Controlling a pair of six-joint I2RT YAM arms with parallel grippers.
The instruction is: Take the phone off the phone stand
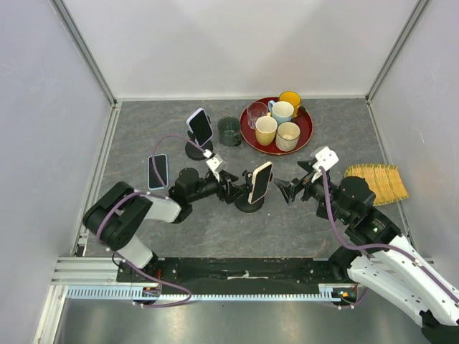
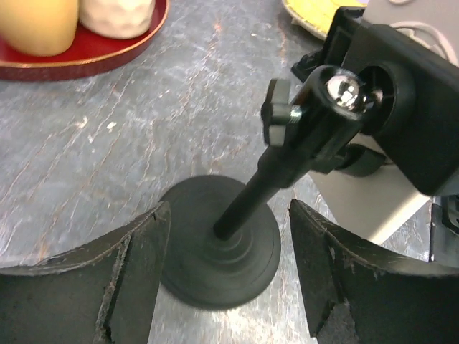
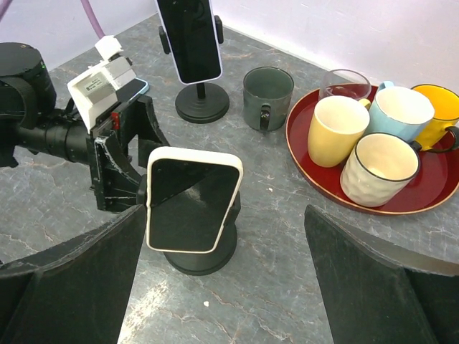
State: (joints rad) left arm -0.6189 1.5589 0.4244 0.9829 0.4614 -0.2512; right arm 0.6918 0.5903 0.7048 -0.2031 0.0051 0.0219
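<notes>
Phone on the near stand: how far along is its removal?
Nothing done: the phone sits in its stand. In hand: left gripper straddles the stand's post, right gripper faces the phone, jaws open. Left: grip the post with the left, lift the phone out with the right.

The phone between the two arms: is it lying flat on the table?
No, the phone sits upright in the clamp of its black stand.

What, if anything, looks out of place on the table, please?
One phone lies flat on the table near the left arm, while two other phones sit on stands. Nothing looks spilled or broken.
</notes>
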